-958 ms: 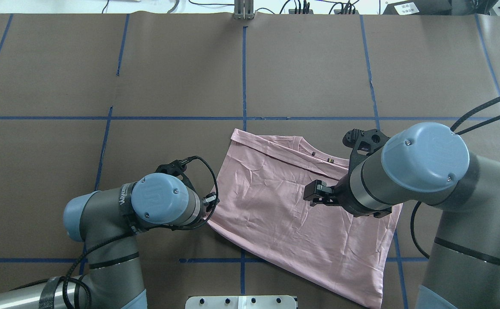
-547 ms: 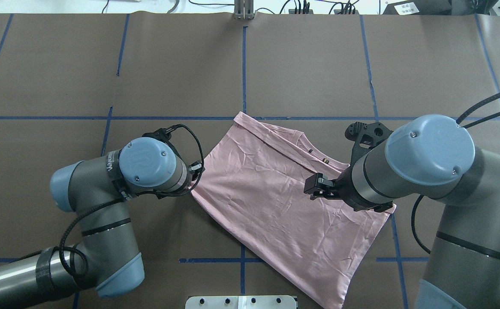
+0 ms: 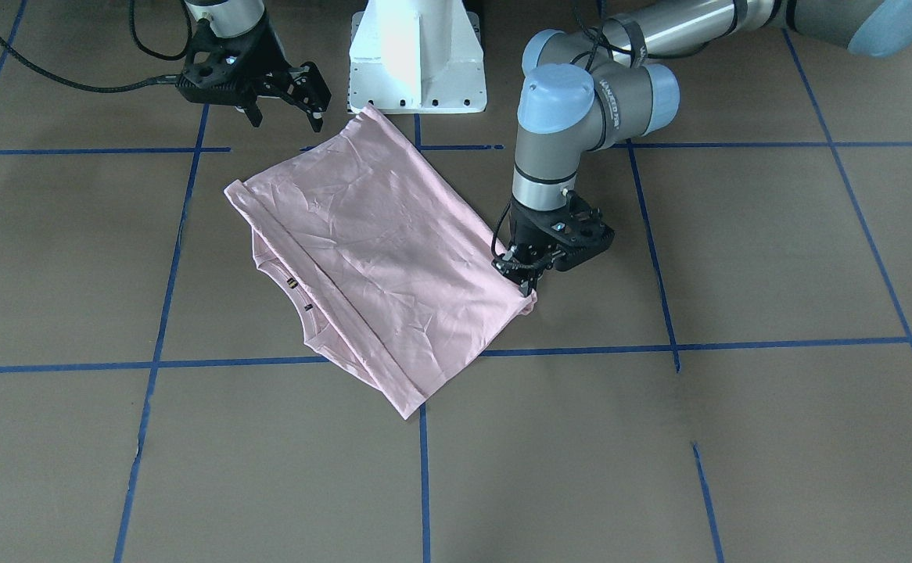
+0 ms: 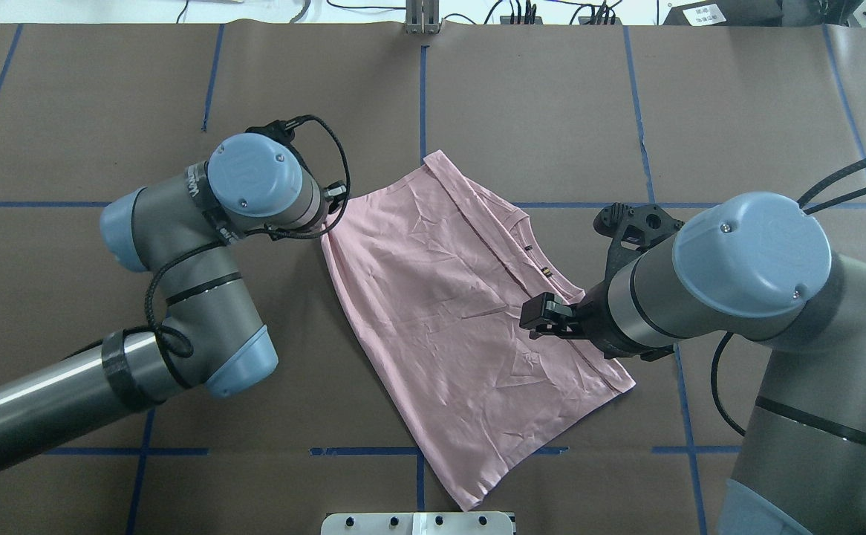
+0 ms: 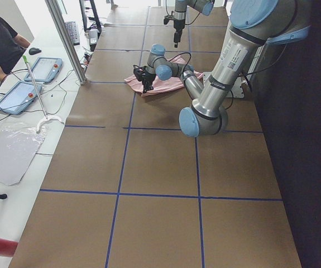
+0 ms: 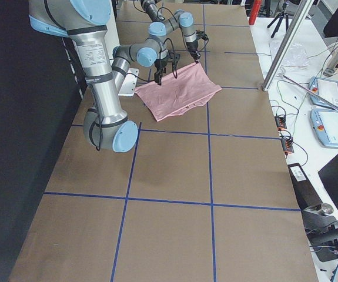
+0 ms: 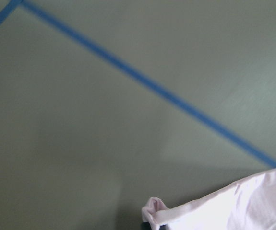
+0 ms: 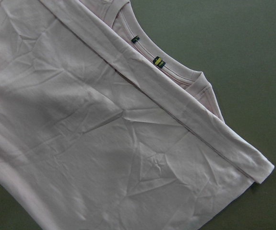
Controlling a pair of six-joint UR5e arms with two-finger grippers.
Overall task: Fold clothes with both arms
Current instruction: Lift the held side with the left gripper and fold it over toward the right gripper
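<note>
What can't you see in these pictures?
- T-shirt underside: every view, it lies against the table.
- The left tool: fingertips hidden overhead by its arm, cut off by the bottom edge in the left wrist view.
- The collar label writing: right wrist view, too small.

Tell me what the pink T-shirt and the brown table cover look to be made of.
The T-shirt: thin, matte knit fabric, likely cotton jersey. It shows fine creases, a stitched hem and a banded collar.
The table cover: probably matte brown paper or card sheet. It lies flat and dull, with visible sheet seams.
</note>
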